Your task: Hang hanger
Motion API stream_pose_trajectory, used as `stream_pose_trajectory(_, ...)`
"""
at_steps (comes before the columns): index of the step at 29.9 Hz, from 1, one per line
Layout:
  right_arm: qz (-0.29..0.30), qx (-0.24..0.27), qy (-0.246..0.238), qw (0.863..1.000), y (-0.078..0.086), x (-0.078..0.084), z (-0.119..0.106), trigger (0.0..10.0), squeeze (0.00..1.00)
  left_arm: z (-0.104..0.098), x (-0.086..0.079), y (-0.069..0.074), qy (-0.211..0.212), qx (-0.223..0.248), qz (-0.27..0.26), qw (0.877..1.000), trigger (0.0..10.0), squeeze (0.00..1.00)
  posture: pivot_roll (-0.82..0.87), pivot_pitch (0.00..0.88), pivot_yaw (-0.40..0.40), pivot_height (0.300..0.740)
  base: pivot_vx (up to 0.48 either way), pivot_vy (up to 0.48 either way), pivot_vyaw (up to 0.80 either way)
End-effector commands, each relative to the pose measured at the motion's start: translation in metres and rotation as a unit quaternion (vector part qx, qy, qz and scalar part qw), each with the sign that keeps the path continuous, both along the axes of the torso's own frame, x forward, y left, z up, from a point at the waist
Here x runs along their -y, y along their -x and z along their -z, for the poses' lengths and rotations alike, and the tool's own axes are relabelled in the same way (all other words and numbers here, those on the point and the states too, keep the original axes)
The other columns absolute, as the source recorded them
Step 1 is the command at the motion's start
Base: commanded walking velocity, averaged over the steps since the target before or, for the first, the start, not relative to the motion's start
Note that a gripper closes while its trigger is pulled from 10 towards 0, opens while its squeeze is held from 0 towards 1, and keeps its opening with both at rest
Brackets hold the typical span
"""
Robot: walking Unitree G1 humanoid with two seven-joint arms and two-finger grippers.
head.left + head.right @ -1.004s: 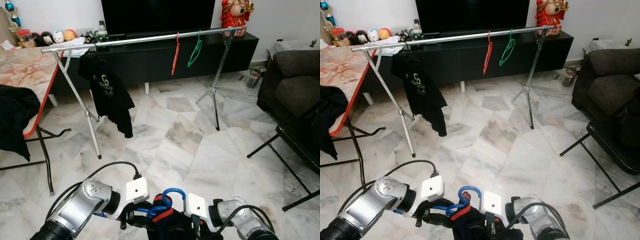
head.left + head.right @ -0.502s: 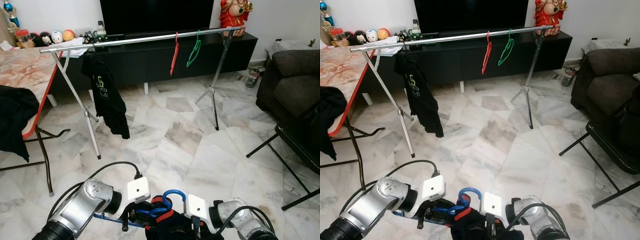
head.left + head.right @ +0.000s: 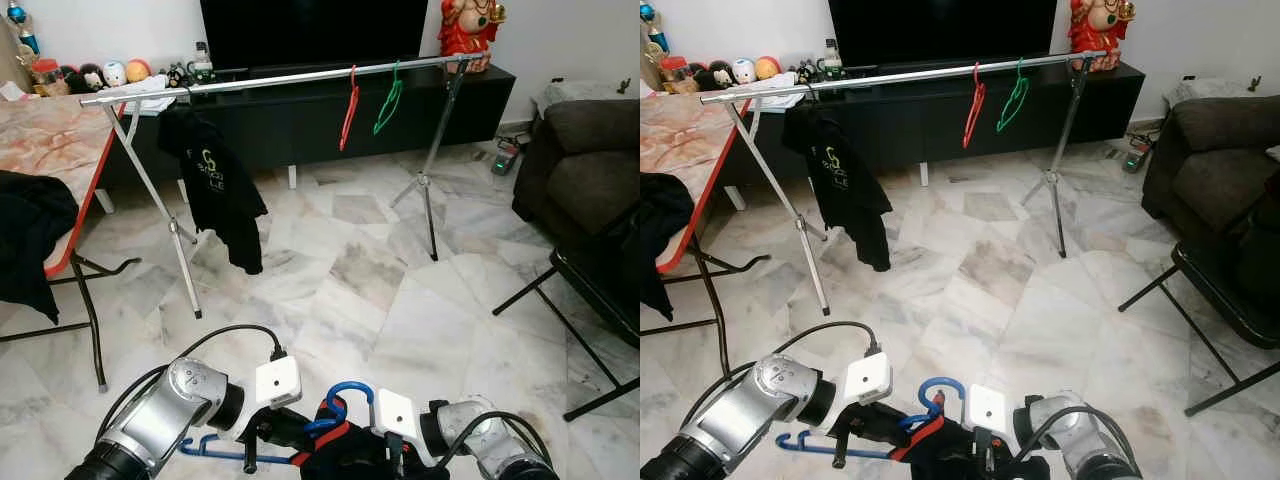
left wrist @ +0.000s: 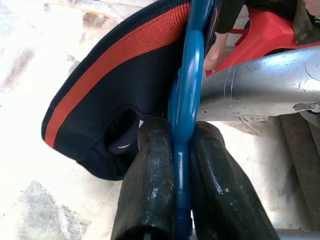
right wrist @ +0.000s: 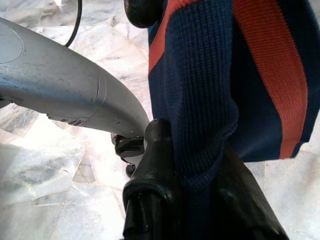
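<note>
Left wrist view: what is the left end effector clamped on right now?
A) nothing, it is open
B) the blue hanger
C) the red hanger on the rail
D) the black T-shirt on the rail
B: the left end effector has its two black fingers pressed against either side of the blue hanger, with the navy and red garment beside it.
</note>
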State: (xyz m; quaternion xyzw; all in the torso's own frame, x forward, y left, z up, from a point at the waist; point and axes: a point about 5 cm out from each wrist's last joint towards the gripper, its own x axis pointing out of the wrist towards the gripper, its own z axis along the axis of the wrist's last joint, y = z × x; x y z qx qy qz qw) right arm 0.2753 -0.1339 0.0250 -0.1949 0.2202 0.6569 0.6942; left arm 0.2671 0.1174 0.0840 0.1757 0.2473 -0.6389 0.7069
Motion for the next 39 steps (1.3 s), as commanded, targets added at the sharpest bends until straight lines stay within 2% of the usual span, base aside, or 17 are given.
stream_pose_trajectory(1,0.000,0.013,-0.016,1.000,-0.004,-0.005,-0.006,0.0,0.00,-0.001,-0.004,-0.003,-0.002,0.006,-0.019,1.000,0.0,0.00,0.06,0.067,0.005,0.740,0.000,0.000,0.00)
stream_pose_trajectory(9,0.049,0.028,-0.052,0.997,-0.010,-0.007,-0.010,0.0,0.00,-0.001,-0.004,-0.004,0.001,0.007,-0.023,1.000,0.0,0.00,0.06,0.070,0.005,0.740,0.000,0.000,0.00)
stream_pose_trajectory(10,0.063,0.023,-0.066,0.996,-0.011,-0.007,-0.011,5.4,0.00,-0.001,-0.004,-0.005,0.002,0.008,-0.025,1.000,0.0,0.00,0.06,0.070,0.005,0.740,0.000,0.000,0.00)
stream_pose_trajectory(11,0.063,0.023,-0.066,0.996,-0.011,-0.007,-0.011,5.4,0.00,-0.001,-0.004,-0.005,0.002,0.008,-0.025,1.000,0.0,0.00,0.06,0.070,0.005,0.740,0.000,0.000,0.00)
stream_pose_trajectory(12,0.065,0.011,-0.073,0.995,-0.010,-0.006,-0.010,10.0,0.00,-0.001,-0.004,-0.005,0.002,0.009,-0.026,1.000,0.0,0.00,0.06,0.070,0.007,0.740,0.000,0.000,0.00)
stream_pose_trajectory(13,0.068,0.002,-0.078,0.995,-0.009,-0.006,-0.009,10.0,0.00,-0.001,-0.004,-0.005,0.002,0.009,-0.026,1.000,0.0,0.00,0.06,0.070,0.007,0.740,0.000,0.000,0.00)
stream_pose_trajectory(14,0.072,0.001,-0.084,0.994,-0.009,-0.006,-0.009,10.0,0.80,-0.001,-0.004,-0.005,0.003,0.010,-0.026,1.000,0.0,0.00,0.06,0.070,0.007,0.740,0.000,0.000,0.00)
stream_pose_trajectory(15,0.074,0.000,-0.087,0.993,-0.009,-0.006,-0.010,10.0,0.80,-0.001,-0.004,-0.006,0.003,0.010,-0.026,1.000,0.0,0.00,0.06,0.070,0.007,0.740,0.000,0.000,0.00)
stream_pose_trajectory(16,0.079,-0.004,-0.097,0.992,-0.010,-0.006,-0.010,10.0,1.00,-0.001,-0.004,-0.006,0.003,0.010,-0.026,1.000,0.0,0.00,0.06,0.070,0.007,0.740,0.000,0.000,0.00)
stream_pose_trajectory(21,0.105,-0.005,-0.131,0.986,-0.012,-0.003,-0.014,10.0,1.00,-0.002,-0.003,-0.006,0.004,0.009,-0.025,1.000,0.0,0.00,0.05,0.070,0.010,0.740,0.000,0.000,0.00)
stream_pose_trajectory(22,0.107,-0.005,-0.133,0.985,-0.012,-0.003,-0.014,10.0,0.88,-0.002,-0.003,-0.006,0.004,0.008,-0.025,1.000,0.0,0.00,0.05,0.071,0.011,0.740,0.000,0.000,0.00)
stream_pose_trajectory(23,0.105,-0.009,-0.135,0.985,-0.012,-0.002,-0.014,10.0,0.31,-0.001,-0.003,-0.006,0.004,0.008,-0.024,1.000,0.0,0.00,0.05,0.071,0.011,0.740,0.000,0.000,0.00)
stream_pose_trajectory(24,0.104,-0.012,-0.136,0.985,-0.011,-0.002,-0.014,10.0,0.02,-0.001,-0.003,-0.006,0.004,0.008,-0.024,1.000,0.0,0.00,0.05,0.071,0.011,0.740,0.000,0.000,0.00)
stream_pose_trajectory(25,0.102,-0.014,-0.138,0.985,-0.010,-0.002,-0.014,10.0,0.00,-0.001,-0.003,-0.006,0.004,0.008,-0.023,1.000,0.0,0.00,0.05,0.071,0.011,0.740,0.000,0.000,0.00)
stream_pose_trajectory(28,0.106,-0.021,-0.155,0.982,-0.010,-0.002,-0.014,1.2,0.00,-0.002,-0.003,-0.006,0.004,0.009,-0.023,1.000,0.0,0.00,0.05,0.075,0.010,0.740,0.000,0.000,0.00)
stream_pose_trajectory(30,0.114,-0.025,-0.171,0.978,-0.011,-0.003,-0.016,0.0,0.00,-0.002,-0.002,-0.006,0.005,0.009,-0.023,1.000,0.0,0.00,0.05,0.075,0.010,0.740,0.000,0.000,0.00)
stream_pose_trajectory(39,0.155,-0.032,-0.242,0.957,-0.018,-0.005,-0.025,0.0,0.00,-0.002,-0.001,-0.003,0.013,0.003,-0.024,1.000,0.0,0.00,0.05,0.096,0.019,0.740,0.000,0.000,0.00)
